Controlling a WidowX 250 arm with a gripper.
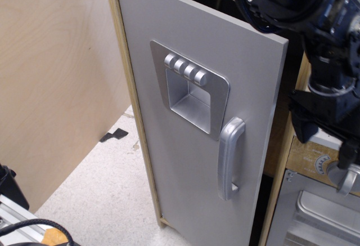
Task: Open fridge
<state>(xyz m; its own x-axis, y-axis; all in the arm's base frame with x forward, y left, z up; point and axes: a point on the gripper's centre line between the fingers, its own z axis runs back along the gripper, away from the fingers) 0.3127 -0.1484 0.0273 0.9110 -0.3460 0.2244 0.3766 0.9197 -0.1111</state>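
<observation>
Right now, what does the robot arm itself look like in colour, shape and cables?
The arm is matte black, built from rounded, bulky joint housings with small round screw heads. A thin black cable loops beside the top joint. The black pincer is blocky and angular. No markings are readable.

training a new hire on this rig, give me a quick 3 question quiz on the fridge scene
1. True or false: the fridge door is fully shut against its wood frame.
2. Multiple choice: how many round buttons sit along the top of the silver dispenser panel? A) two B) four C) six
3. Short answer: is the claw touching the vertical silver handle?

Key
1. False: the door's right edge stands out from the cabinet, with a dark gap behind it.
2. B
3. No: the claw is off to the right of the door, apart from the handle. It is open.
</observation>
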